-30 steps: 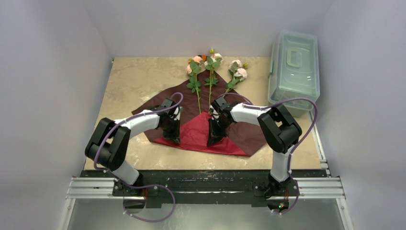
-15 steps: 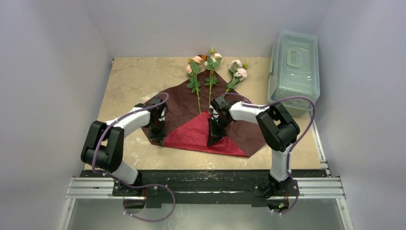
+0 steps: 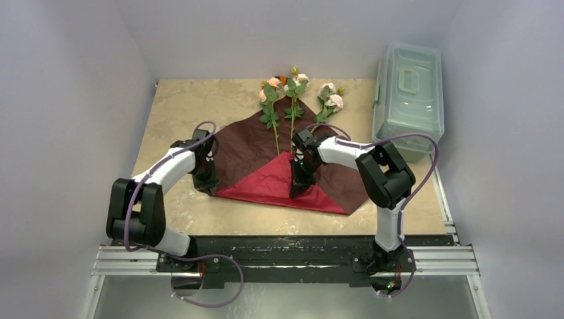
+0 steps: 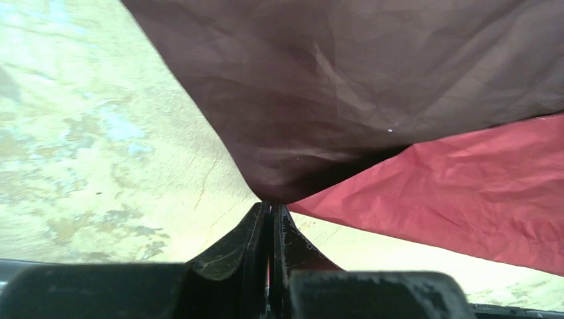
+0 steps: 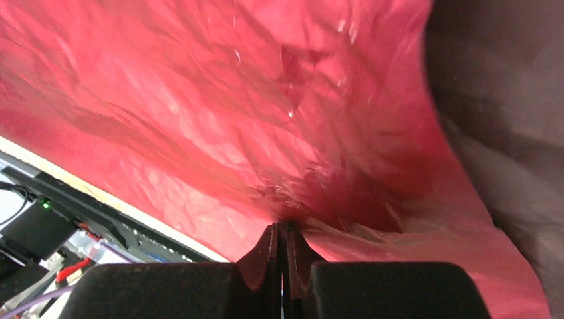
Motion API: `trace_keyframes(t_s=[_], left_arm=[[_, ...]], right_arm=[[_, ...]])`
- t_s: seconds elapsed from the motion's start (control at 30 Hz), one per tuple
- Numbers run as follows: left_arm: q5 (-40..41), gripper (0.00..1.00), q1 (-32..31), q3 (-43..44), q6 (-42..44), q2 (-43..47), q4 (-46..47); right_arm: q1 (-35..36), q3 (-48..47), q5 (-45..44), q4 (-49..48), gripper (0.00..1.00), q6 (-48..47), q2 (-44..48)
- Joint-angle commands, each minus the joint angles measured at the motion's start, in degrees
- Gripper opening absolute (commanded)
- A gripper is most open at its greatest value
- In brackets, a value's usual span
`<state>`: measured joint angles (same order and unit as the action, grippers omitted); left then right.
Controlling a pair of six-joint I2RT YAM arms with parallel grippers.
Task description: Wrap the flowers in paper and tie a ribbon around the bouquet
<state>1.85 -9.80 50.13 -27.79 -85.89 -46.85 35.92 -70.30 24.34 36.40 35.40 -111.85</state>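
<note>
Since the left arm swung outward over the last second, the layout on the table (image 3: 179, 106) has hardly changed. The paper (image 3: 256, 143) still lies mid-table, maroon face up, with a red flap folded over on its near side. Its left corner has stayed about where it was, and the flap now shows more fully as a red triangle. The clear box (image 3: 408, 90) at far right has not moved. The flowers (image 3: 292, 93) are unchanged: three sprigs with their stems on the sheet's far part and their blooms past its far edge.

The left gripper (image 4: 269, 211) is closed at the paper's left corner, where maroon meets red. The right gripper (image 5: 282, 229) has hardly shifted and is clamped on the red flap near the stem ends.
</note>
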Motion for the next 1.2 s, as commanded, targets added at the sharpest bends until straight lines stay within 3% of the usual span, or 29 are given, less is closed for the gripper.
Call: trace_keyframes(t_s=[0.0, 0.07, 0.2, 0.33, 0.6, 0.93, 1.17], left_arm=[[3.71, 0.0, -0.49, 9.11, 2.78, 6.73, -1.07], [4.22, 0.0, -2.93, 14.64, 5.79, 7.14, -0.64], [3.01, 0.0, -12.21, 18.44, 9.99, 7.41, 3.04], [-7.16, 0.0, -15.19, 15.68, 10.09, 8.91, 12.23], [-19.23, 0.0, -17.83, 11.56, 10.17, 2.01, 23.35], [-22.75, 0.0, -20.23, 7.41, 12.08, 0.98, 26.66], [-21.54, 0.0, -20.91, 3.64, 13.45, -2.98, 29.4]], right_arm=[[-0.5, -6.31, -2.77, 3.63, 0.0, -2.46, 0.05], [-0.43, -10.02, -2.27, 6.0, 0.01, -2.87, 0.8], [-1.72, -18.65, -2.63, 10.95, 0.16, -2.98, 1.85], [-4.99, -26.88, -3.01, 13.78, 0.34, -1.35, 1.29], [-13.96, -39.16, -14.18, 13.75, 0.55, 4.09, -5.1], [-15.81, -53.67, -24.08, 16.38, 0.52, 6.17, -19.18], [-15.94, -57.25, -26.57, 17.02, 0.49, 5.83, -24.23]])
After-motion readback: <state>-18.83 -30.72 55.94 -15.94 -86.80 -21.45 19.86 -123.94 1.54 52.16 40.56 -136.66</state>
